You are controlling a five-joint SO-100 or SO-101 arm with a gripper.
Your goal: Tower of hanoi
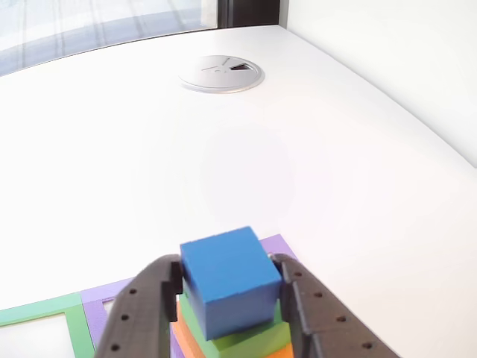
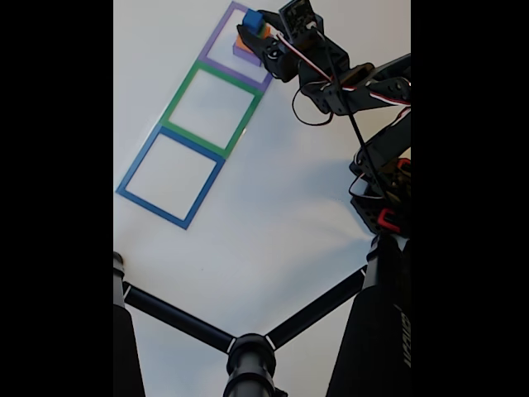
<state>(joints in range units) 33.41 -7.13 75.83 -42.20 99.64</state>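
The tower of hanoi stands stacked inside a flat purple square outline (image 2: 213,37). In the other view the blue cube (image 1: 227,280) tops the green block (image 1: 246,339), with the orange block (image 1: 186,339) showing below. My gripper (image 1: 227,277) is shut on the blue cube, one black finger (image 1: 138,313) pressing its left face and the other its right face. In the fixed view the gripper (image 2: 259,30) meets the blue cube (image 2: 253,21) from the right, above the orange block (image 2: 242,41) and the purple block (image 2: 245,55). The purple block is hidden in the other view.
Flat green (image 2: 178,99) and blue (image 2: 136,165) square outlines follow the purple one in a row on the white table. A round metal cable grommet (image 1: 222,74) lies far ahead. Black tripod legs (image 2: 248,356) cross the bottom of the fixed view; the arm (image 2: 364,91) is at right.
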